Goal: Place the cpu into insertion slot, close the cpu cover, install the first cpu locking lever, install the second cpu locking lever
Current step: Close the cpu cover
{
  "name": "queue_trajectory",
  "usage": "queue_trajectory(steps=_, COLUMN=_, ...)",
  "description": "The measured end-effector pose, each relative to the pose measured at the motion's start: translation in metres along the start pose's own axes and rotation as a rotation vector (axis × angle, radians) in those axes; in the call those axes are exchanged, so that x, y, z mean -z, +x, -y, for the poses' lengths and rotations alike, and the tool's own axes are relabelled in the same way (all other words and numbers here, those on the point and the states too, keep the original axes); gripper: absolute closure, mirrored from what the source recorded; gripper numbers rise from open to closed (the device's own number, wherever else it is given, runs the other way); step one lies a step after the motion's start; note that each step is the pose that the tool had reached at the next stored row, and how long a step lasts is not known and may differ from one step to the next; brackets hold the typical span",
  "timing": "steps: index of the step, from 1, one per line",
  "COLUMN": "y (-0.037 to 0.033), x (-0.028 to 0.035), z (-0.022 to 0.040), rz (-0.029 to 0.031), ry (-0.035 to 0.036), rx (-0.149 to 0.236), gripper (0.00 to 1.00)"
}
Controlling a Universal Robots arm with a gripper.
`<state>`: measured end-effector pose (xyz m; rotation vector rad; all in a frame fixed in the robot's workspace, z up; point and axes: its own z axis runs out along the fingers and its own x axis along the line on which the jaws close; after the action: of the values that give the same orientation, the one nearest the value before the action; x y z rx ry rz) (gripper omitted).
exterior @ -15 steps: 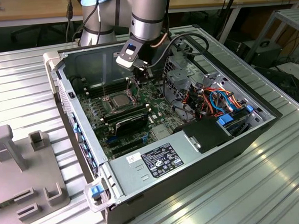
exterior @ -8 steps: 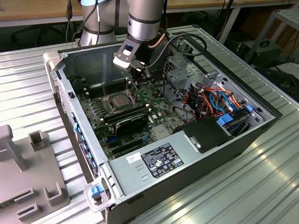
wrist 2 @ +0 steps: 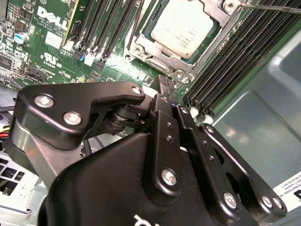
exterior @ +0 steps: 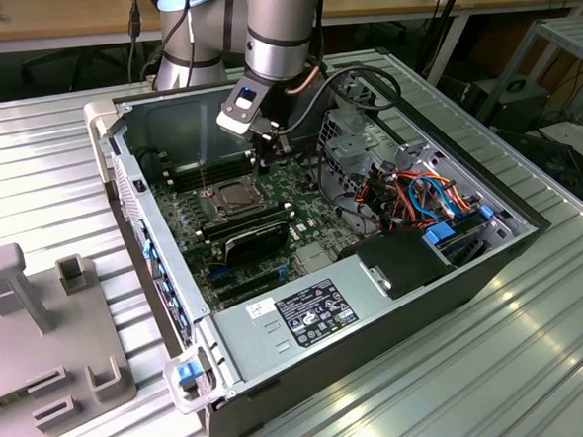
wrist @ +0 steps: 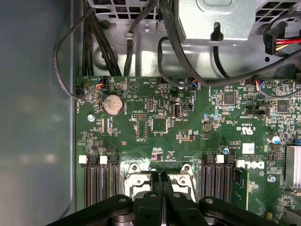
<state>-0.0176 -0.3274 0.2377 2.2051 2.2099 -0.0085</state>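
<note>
One gripper (wrist: 162,178), its two fingers pressed together and holding nothing, hovers directly over an edge of the insertion slot (exterior: 233,197). Just past the fingertips, the second wrist view adds one cpu (wrist 2: 186,28) seated in that slot. One cpu cover (wrist 2: 157,60) lies flat around it, and one thin lever rod (wrist 2: 273,7) runs beyond. Farther out, the first wrist view shows one coin battery (wrist: 113,104) on the green motherboard (wrist: 155,141). The exterior view shows the arm reaching into one open computer case (exterior: 181,111).
</note>
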Motion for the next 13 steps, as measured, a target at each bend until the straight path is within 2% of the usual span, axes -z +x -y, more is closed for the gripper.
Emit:
queue_trajectory(steps=4, y=0.0000, x=0.0000, z=0.0003, rz=0.0000, ry=0.0000, rx=0.000, gripper=0.89)
queue_trajectory(steps=13, y=0.0000, x=0.0001, z=0.0104, rz=0.0000, ry=0.0000, rx=0.000, gripper=0.89)
